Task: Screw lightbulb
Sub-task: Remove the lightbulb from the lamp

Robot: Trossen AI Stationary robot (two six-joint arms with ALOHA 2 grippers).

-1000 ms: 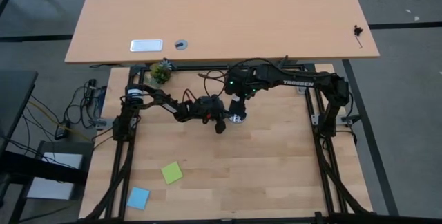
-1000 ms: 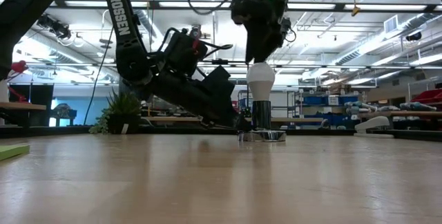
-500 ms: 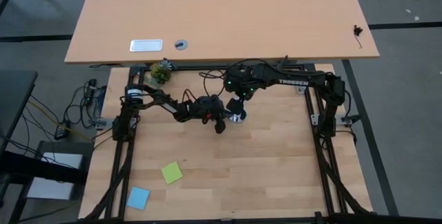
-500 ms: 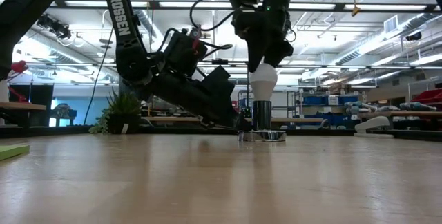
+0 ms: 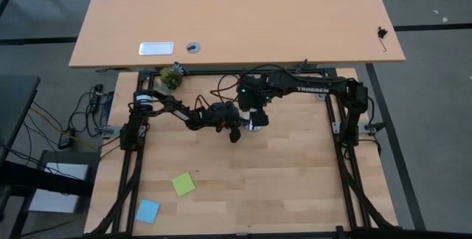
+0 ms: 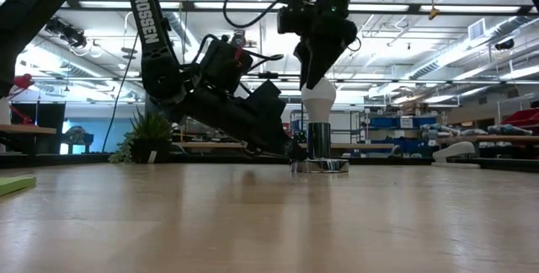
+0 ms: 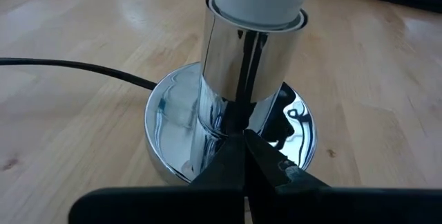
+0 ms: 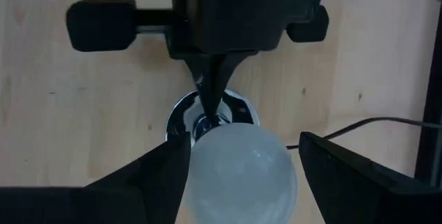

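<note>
Right wrist view: right gripper (image 8: 238, 165) spread wide around the lightbulb (image 8: 239, 165) (pads apart from glass) — left gripper (image 7: 243, 156) pinched closed at the socket (image 7: 228, 131).

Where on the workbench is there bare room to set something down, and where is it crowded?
Bare wood lies right of the green note and blue note, toward the near edge. Crowded: the far middle, where the left gripper, right gripper and lightbulb meet.
</note>
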